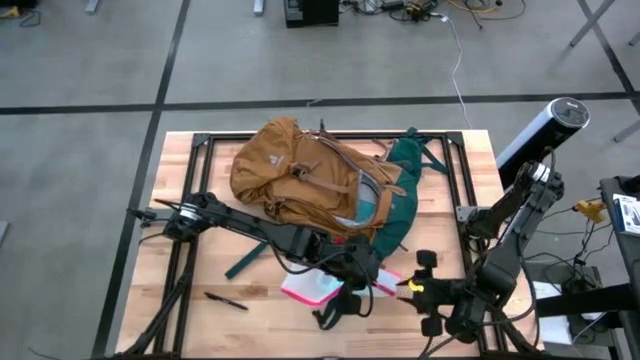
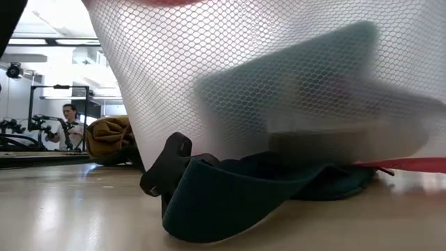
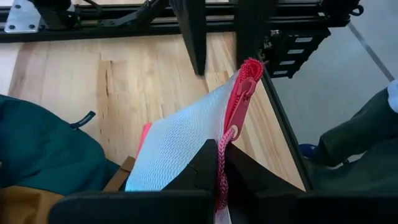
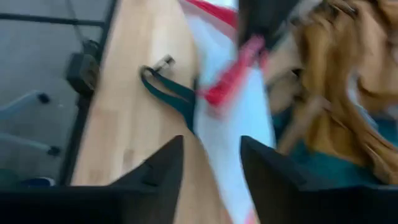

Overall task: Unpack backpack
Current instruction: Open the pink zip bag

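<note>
Near worktop [image 1: 180,240] front edge: my left gripper [image 3: 219,165] pinching clear mesh pouch with pink zip [image 3: 180,140].
Mustard-tan fabric backpack [image 1: 300,175] lies mid-worktop behind; my right gripper [image 4: 211,155] spread, facing pouch.

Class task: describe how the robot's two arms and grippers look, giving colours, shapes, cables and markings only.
Both arms are dark, slim, jointed tubes. The left arm has a black cable looping beside it. The right arm carries yellow markings near its gripper. The left gripper has two black, wedge-shaped fingers; the right gripper's fingers look the same.

Dark jointed arms, right claw [image 1: 428,290] seemingly yellow-accented
</note>
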Action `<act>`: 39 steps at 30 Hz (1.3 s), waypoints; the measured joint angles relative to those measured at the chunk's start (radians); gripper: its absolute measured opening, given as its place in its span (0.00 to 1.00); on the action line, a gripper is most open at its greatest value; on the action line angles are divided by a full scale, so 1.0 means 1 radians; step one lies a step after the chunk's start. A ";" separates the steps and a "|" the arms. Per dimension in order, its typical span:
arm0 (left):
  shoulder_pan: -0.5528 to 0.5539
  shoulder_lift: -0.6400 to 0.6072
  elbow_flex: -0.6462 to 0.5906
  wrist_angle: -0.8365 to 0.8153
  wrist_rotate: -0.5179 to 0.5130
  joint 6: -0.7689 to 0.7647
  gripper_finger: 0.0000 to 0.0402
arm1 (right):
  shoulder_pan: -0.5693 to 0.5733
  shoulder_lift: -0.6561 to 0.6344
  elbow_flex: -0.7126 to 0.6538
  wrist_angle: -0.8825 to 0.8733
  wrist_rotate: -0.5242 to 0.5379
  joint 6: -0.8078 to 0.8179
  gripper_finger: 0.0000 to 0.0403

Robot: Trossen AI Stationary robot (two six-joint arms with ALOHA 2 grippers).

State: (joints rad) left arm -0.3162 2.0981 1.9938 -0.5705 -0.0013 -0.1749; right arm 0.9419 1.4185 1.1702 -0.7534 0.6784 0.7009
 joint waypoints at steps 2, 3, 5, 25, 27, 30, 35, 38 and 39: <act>0.000 -0.001 0.000 0.002 0.000 0.000 0.00 | -0.002 0.003 -0.033 0.120 -0.002 -0.055 0.44; 0.000 -0.002 0.000 0.002 0.000 -0.002 0.00 | -0.005 0.004 -0.053 0.167 0.009 -0.067 0.47; 0.000 -0.002 0.000 0.003 0.000 -0.003 0.00 | -0.022 0.006 -0.091 0.221 0.027 -0.079 0.49; 0.000 -0.064 0.000 -0.095 -0.033 -0.027 0.00 | -0.069 -0.013 -0.148 0.227 0.051 -0.076 0.00; 0.000 -0.065 0.000 -0.093 -0.034 -0.026 0.00 | -0.069 -0.016 -0.148 0.228 0.050 -0.082 0.00; 0.000 -0.066 0.000 -0.094 -0.034 -0.027 0.00 | -0.069 -0.016 -0.149 0.227 0.051 -0.091 0.00; 0.000 -0.084 0.000 -0.104 -0.034 -0.026 0.01 | -0.069 -0.018 -0.148 0.233 0.061 -0.093 0.00; 0.000 -0.095 0.000 -0.105 -0.034 -0.026 0.02 | -0.068 -0.021 -0.148 0.232 0.064 -0.100 0.00; 0.000 -0.103 0.000 -0.109 -0.034 -0.026 0.03 | -0.068 -0.021 -0.149 0.222 0.049 -0.101 0.00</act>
State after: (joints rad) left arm -0.3161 1.9948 1.9942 -0.6791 -0.0353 -0.2012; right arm 0.8735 1.3972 1.0213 -0.5316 0.7278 0.5997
